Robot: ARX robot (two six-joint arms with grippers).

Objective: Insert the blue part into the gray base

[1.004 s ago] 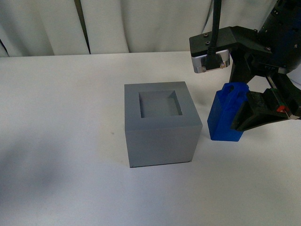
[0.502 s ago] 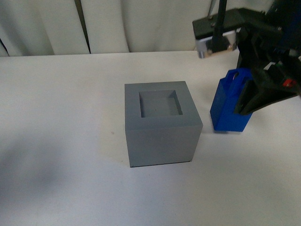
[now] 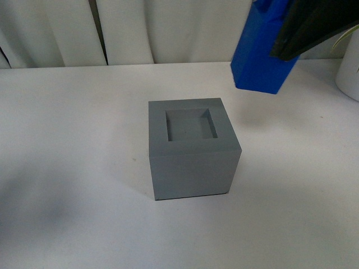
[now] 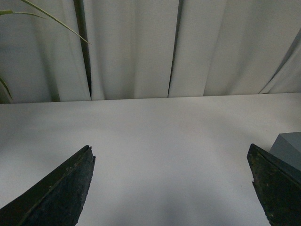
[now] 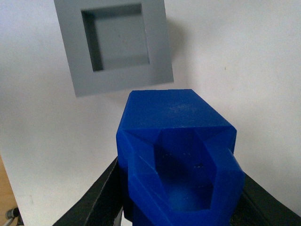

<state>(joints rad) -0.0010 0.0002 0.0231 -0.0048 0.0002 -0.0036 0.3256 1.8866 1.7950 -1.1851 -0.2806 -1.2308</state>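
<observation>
Gripping blue part (image 3: 257, 59), tool (image 5: 178, 179) hangs beyond gray base (image 3: 193, 165).

The blue part (image 3: 259, 56) is bright blue all over, plain, without any pattern. The gray base (image 3: 193, 151), lower than the right gripper (image 5: 178, 207), is a flat matte gray, darker inside its recess. The right gripper and the left gripper (image 4: 169, 188) both have black fingers. The tabletop (image 3: 73, 168) is white. The curtain (image 3: 168, 28) is off-white with darker vertical fold lines.
</observation>
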